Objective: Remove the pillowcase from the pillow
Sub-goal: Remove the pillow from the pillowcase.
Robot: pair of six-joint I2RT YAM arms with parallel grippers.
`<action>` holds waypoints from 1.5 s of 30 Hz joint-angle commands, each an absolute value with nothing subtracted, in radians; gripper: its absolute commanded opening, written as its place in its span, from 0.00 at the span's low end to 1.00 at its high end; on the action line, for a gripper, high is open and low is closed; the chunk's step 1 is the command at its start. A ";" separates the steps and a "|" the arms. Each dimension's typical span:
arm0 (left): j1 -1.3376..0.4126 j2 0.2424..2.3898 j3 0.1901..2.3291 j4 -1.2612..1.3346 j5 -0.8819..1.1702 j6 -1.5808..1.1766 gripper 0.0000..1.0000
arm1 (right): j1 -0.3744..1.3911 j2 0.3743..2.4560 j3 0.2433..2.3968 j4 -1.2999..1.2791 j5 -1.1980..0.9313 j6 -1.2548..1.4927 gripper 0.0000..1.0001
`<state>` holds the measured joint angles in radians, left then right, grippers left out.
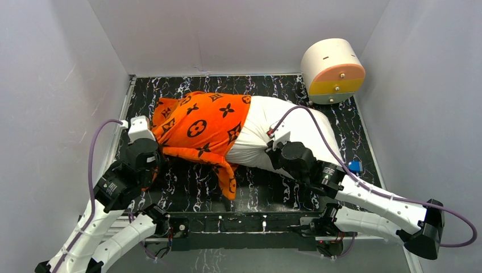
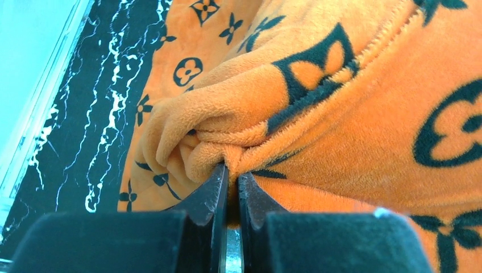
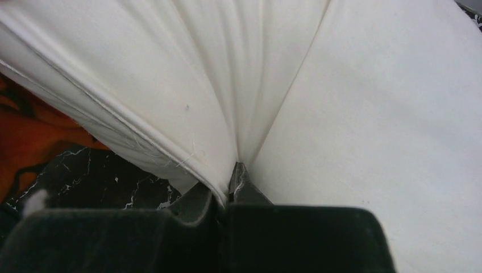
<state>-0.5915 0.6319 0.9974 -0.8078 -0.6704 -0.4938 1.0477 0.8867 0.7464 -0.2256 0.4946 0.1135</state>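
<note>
**Both claws pinch cloth: one on orange, one on white**

The pillow (image 1: 257, 133) lies across the middle of the black table (image 1: 267, 190). The orange pillowcase (image 1: 199, 128) covers only its left part. The right part is bare and white. The open edge of the pillowcase runs across the pillow near its middle. One loose orange flap hangs down toward the near edge of the table.

The left claw (image 2: 232, 173) is squeezed together on a bunched fold of the orange pillowcase, at the cover's left end. The fluffy cloth puffs out just above its tips. The right claw (image 3: 233, 173) is squeezed together on a pinch of the white pillow cloth, on the near side of the bare part. Wrinkles fan out from the pinch. The stitched edge of the pillow runs just left of that claw.

On the left, the orange cloth comes close to the table's side rail, with the grey wall (image 1: 57, 114) right beyond it, so there is little room there. In front of the pillow, a wide strip of black table lies bare between the two arms. A thin strip of table shows behind the pillow too. On the right, the white end stops short of the table's edge. A round drawer box (image 1: 332, 71) sits at the far right corner, near the pillow but not touching it.
</note>
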 commanded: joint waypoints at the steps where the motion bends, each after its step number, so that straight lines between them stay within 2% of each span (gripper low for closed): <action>1: -0.552 0.577 1.021 -0.751 -0.842 -0.320 0.02 | 1.003 0.859 0.726 -0.394 0.679 0.095 0.00; 3: -0.552 0.583 1.020 -0.721 -0.666 -0.291 0.29 | 1.005 0.883 0.721 -0.377 0.614 0.085 0.00; 7: -0.552 0.631 1.043 -0.665 -0.350 -0.304 0.60 | 1.009 0.942 0.738 -0.372 0.524 0.084 0.00; 14: -0.552 0.857 1.102 -0.559 0.219 -0.337 0.68 | 1.010 0.943 0.736 -0.301 0.419 0.136 0.00; 17: -0.571 0.977 1.086 -0.526 0.335 -0.391 0.68 | 1.012 0.921 0.725 -0.274 0.395 0.152 0.00; 25: -0.818 1.007 1.042 -0.417 0.093 -0.476 0.67 | 1.012 0.907 0.710 -0.236 0.385 0.202 0.00; 34: -1.208 1.116 1.136 -0.426 -0.388 -0.495 0.65 | 1.013 0.933 0.714 -0.218 0.384 0.231 0.00; 39: -1.337 1.153 1.178 -0.436 -0.643 -0.508 0.67 | 1.013 0.911 0.694 -0.195 0.370 0.238 0.00; 42: -1.342 1.113 1.185 -0.437 -0.698 -0.527 0.73 | 1.013 0.891 0.677 -0.181 0.376 0.236 0.00; 45: -1.342 1.087 1.208 -0.411 -0.616 -0.490 0.76 | 1.012 0.876 0.661 -0.167 0.380 0.235 0.00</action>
<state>-1.3178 1.1461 1.1282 -0.5114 -0.6529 -0.4808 1.0100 0.9035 0.6674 -0.3317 0.4080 0.1814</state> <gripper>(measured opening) 0.744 0.075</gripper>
